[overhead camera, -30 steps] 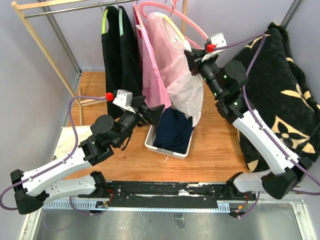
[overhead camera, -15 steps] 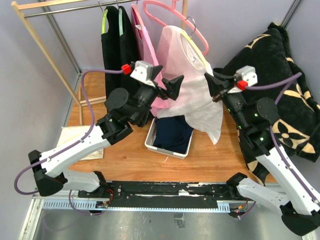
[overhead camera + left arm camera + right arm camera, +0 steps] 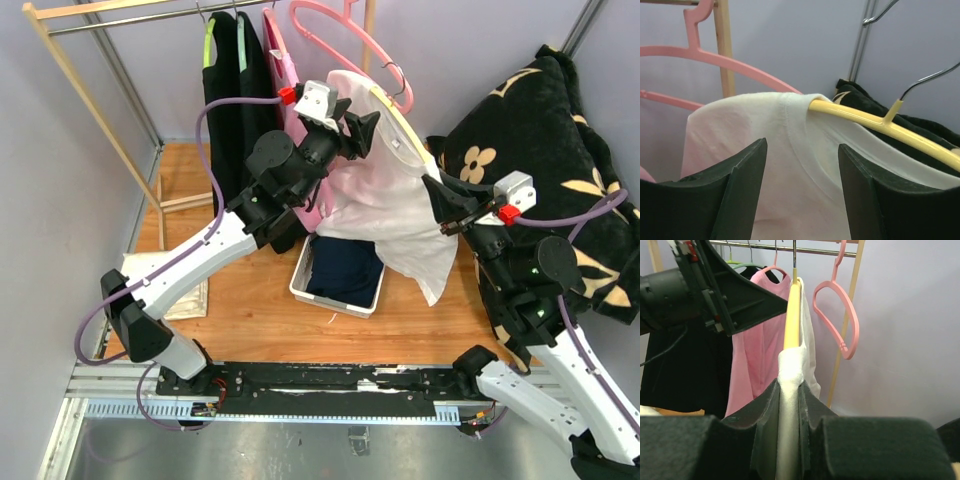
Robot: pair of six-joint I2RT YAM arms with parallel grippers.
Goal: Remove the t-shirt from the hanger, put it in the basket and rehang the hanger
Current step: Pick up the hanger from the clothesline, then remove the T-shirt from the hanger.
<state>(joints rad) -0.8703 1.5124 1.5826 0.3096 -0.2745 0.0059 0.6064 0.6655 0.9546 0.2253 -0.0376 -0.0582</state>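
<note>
The white t-shirt (image 3: 385,195) hangs on a yellow hanger (image 3: 400,125) with a metal hook, in front of the clothes rail. My right gripper (image 3: 438,202) is shut on the shirt-covered end of the hanger; in the right wrist view (image 3: 789,382) its jaws pinch the white cloth (image 3: 790,365) below the bare yellow hanger (image 3: 792,315). My left gripper (image 3: 355,125) is open and held high at the shirt's collar. In the left wrist view (image 3: 801,146) the collar (image 3: 795,130) lies between the spread fingers, with the yellow hanger (image 3: 875,122) just beyond.
An empty pink hanger (image 3: 345,35) and a pink garment (image 3: 290,110) hang behind the shirt, with black garments (image 3: 235,90) to their left on the wooden rack (image 3: 120,15). A white bin (image 3: 300,287) with dark clothes sits below. A black patterned blanket (image 3: 560,150) lies at the right.
My left arm rose from beside the bin up to the shirt's collar, still open. My right gripper moved down and to the right, drawing hanger and shirt with it.
</note>
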